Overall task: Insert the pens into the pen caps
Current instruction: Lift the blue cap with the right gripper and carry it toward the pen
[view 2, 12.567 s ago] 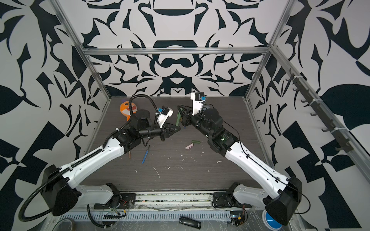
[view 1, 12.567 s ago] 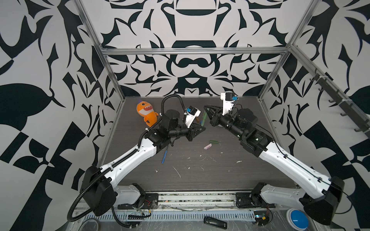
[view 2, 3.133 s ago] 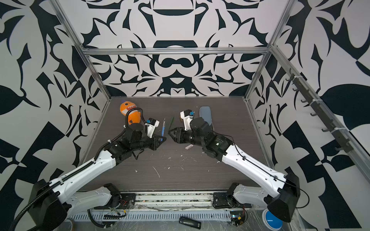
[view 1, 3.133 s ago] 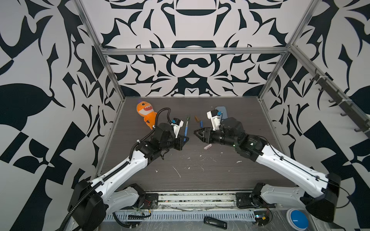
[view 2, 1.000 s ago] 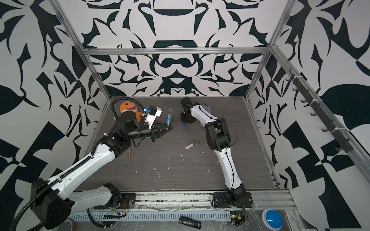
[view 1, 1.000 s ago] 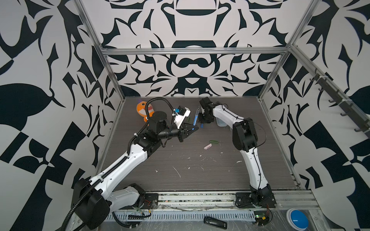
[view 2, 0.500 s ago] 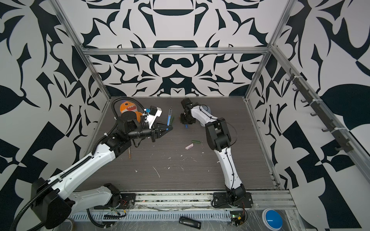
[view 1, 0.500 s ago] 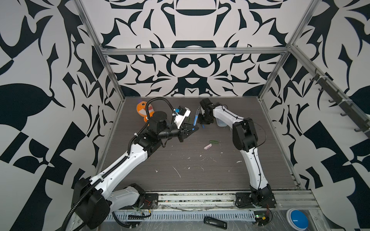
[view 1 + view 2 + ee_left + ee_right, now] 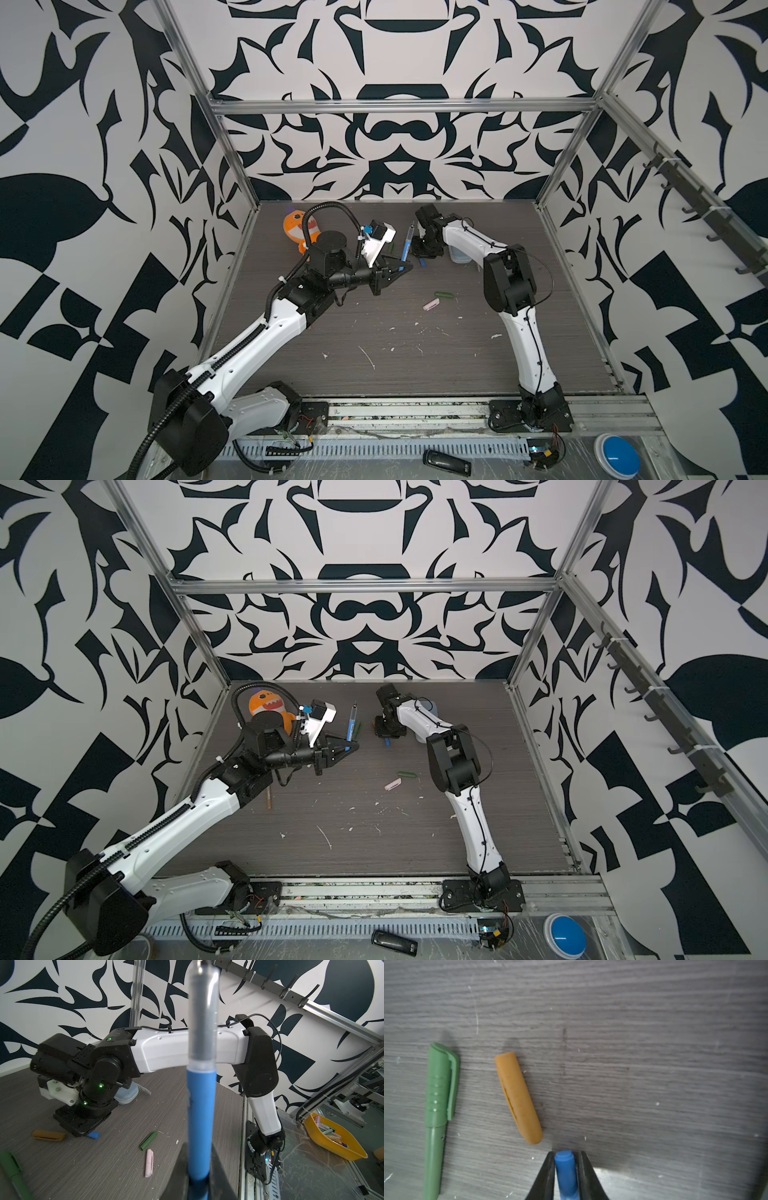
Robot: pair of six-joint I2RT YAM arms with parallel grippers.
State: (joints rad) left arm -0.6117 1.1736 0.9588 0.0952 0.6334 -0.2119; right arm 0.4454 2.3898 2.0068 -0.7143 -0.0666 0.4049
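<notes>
Early yet, seemingly: one green plastic pen [image 9: 433, 1157] already capped beside the right claw [image 9: 565, 1154], pinched shut on the short blue plastic cap [image 9: 565, 1169] on the grey counter [image 9: 654, 1064], thin blue pen [image 9: 200, 1105] clamped tip-up in the left claw [image 9: 199, 1159], orange-brown plastic cap [image 9: 518, 1098], green plastic cap [image 9: 148, 1140] and pink plastic cap [image 9: 149, 1162] loose nearby.

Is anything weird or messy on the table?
Yes. An orange plush toy sits at the back left corner of the table, with no part in the job, and small white flecks lie scattered over its near part like crumbs.
</notes>
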